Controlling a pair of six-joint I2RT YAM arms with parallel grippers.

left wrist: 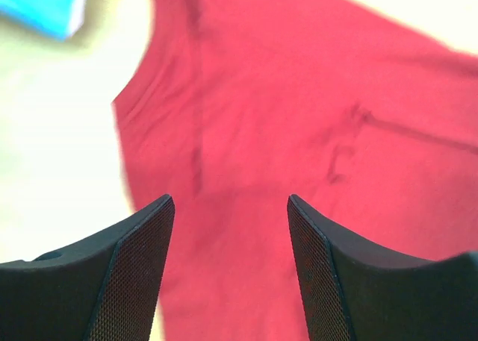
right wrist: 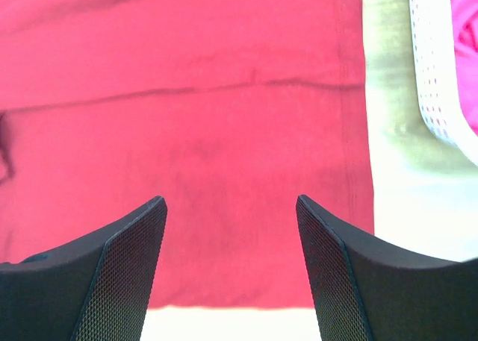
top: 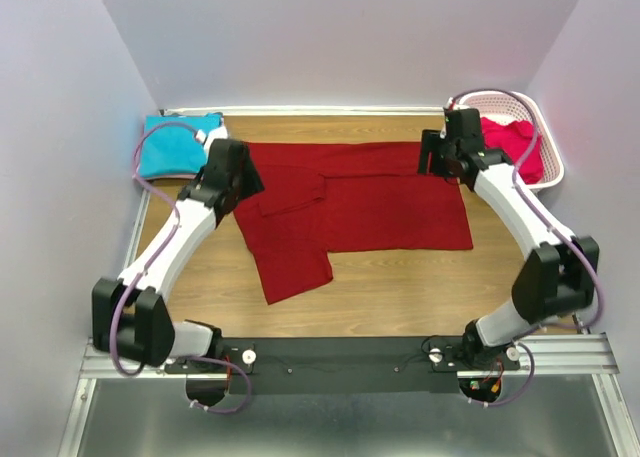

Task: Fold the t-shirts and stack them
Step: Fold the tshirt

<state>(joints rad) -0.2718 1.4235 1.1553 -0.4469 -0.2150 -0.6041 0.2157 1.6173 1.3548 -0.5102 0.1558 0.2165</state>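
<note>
The dark red t-shirt lies spread across the middle of the table, its far edge folded over and one sleeve pointing toward me. It fills the left wrist view and the right wrist view. My left gripper is open and empty over the shirt's left end. My right gripper is open and empty over the shirt's right far corner. The folded turquoise t-shirt lies at the far left. The pinkish-red t-shirt lies in the basket.
A white latticed basket stands at the far right, its wall showing in the right wrist view. The turquoise shirt's corner shows in the left wrist view. Walls close the table on the left, back and right.
</note>
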